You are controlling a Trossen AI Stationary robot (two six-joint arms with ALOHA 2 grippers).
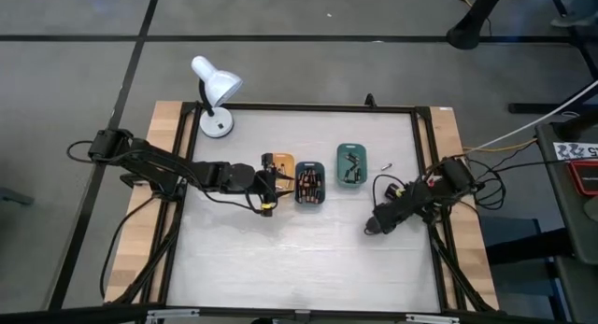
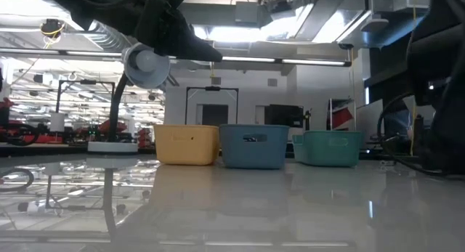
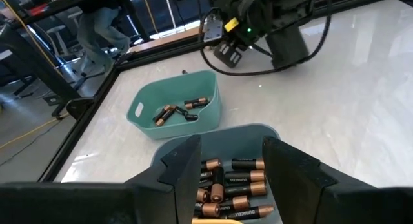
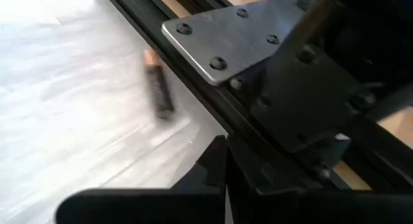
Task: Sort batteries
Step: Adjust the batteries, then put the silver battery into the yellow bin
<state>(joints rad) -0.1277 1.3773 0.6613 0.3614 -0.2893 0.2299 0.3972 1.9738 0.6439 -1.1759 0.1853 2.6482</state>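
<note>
While the high view lays out the whole table (image 1: 308,259), with three small trays in a row near its middle, the left wrist view shows more closely what two of them hold. From above, the orange tray (image 1: 279,165) sits touching the dark blue tray (image 1: 310,187), and the green tray (image 1: 351,165) stands a little apart toward the right arm. The left gripper (image 1: 273,186) hangs over the edge where the orange and blue trays meet. Its own camera looks past the two dark fingers (image 3: 184,169), partly open with nothing between them, straight down onto a pile of batteries (image 3: 235,185) in the blue tray (black bodies with copper ends). Farther off in that view, the green tray (image 3: 174,111) holds a few more batteries (image 3: 181,111).

The low view adds only the trays' side walls, orange (image 2: 187,144), blue (image 2: 253,146) and green (image 2: 330,148), with the white desk lamp (image 2: 138,67) standing beside them; nothing inside can be seen from there.

The right gripper (image 1: 374,228) moves low over the table near the right frame rail, its fingers closed and empty. Its wrist view shows one loose battery (image 4: 158,88) lying on the tabletop just beside the black frame rail (image 4: 193,62), which the high view shows only as a tiny speck (image 1: 387,164) past the green tray.
</note>
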